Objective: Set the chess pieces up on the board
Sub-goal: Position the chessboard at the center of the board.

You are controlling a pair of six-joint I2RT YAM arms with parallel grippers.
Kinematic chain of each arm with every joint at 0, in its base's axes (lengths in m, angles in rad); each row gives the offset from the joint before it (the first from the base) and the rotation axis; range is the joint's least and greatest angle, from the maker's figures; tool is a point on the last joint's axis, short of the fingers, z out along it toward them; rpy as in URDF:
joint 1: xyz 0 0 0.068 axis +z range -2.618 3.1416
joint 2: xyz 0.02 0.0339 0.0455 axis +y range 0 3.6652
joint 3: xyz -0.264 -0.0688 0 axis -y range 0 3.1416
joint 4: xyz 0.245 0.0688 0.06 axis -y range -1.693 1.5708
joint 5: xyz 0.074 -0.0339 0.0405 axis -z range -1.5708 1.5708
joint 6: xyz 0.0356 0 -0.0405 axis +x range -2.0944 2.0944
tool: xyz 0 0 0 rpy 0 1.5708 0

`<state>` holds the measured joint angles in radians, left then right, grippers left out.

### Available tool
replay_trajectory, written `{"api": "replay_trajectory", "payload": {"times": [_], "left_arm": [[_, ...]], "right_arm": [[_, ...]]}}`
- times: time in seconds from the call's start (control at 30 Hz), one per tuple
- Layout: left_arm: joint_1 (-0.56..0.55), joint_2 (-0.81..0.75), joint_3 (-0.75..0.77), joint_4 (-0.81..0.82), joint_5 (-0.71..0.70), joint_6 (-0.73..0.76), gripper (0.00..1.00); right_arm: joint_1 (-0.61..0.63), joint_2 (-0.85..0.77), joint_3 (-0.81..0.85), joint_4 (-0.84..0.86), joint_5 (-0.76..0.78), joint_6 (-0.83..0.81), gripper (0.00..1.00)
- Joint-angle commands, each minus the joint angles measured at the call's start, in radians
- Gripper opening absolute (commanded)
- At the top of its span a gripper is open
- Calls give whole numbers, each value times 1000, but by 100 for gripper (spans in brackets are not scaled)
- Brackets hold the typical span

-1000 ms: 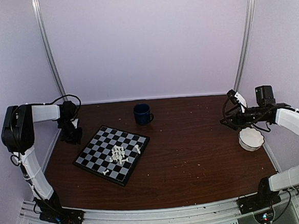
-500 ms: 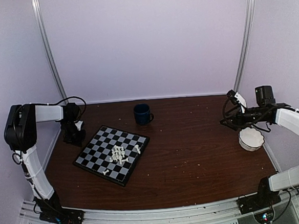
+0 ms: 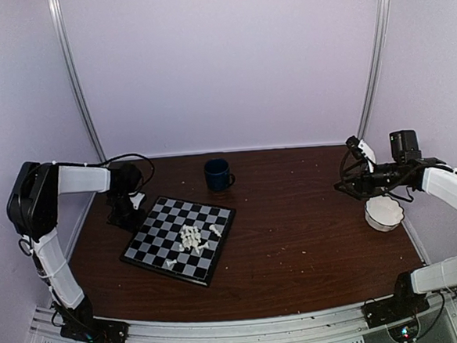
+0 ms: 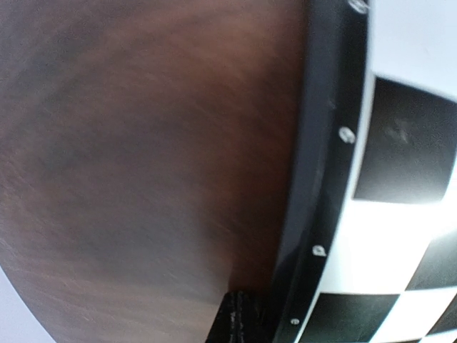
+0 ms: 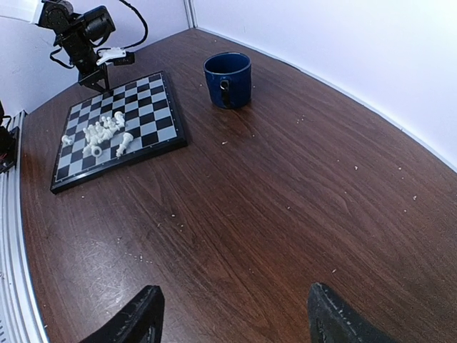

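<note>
**A:** Entry: left end effector (image 3: pixel 126 222). Status?

**B:** Low over the desk (image 4: pixel 143 143), at the middle of the board's left edge, right against its black border. The left wrist view is blurred. It shows only the border, a few checks, brown wood and one dark tip at the bottom edge. The jaws are pressed together and do not pinch the border.

**A:** Right end effector?

**B:** The right end effector (image 5: pixel 235 318) is spread wide. Both fingers (image 5: pixel 143 321) show at the bottom of its wrist view with nothing between them. It hangs above bare wood, well apart from the board. In the top view it sits near the white bowl (image 3: pixel 383 212) at the right side of the desk, not touching it.

**A:** Location of the chess pieces?

**B:** All the chess pieces (image 3: pixel 190 237) are on the board, bunched in a tight cluster near its middle. Several lie on their sides. One stray lies toward the near edge, and another is just right of the cluster.

**A:** Other items?

**B:** A blue mug (image 3: pixel 218 174) stands upright beyond the board's far corner, apart from it.
</note>
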<state>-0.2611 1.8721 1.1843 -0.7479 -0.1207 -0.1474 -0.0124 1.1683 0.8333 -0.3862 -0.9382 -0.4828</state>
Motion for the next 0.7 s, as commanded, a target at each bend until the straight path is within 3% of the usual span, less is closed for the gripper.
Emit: {"api": "replay_trajectory", "payload": {"times": [0.0,0.37,0.67], "left_arm": [[-79,-40,-72,-51,58,-34,0],[-286,-103,-136,-36,97,-191,0],[-486,-130,-106,-7,106,-301,0]], "right_arm": [[9,-10,21,14,-33,5,71],[12,78,31,7,-36,10,71],[62,180,68,-16,53,16,68]]}}
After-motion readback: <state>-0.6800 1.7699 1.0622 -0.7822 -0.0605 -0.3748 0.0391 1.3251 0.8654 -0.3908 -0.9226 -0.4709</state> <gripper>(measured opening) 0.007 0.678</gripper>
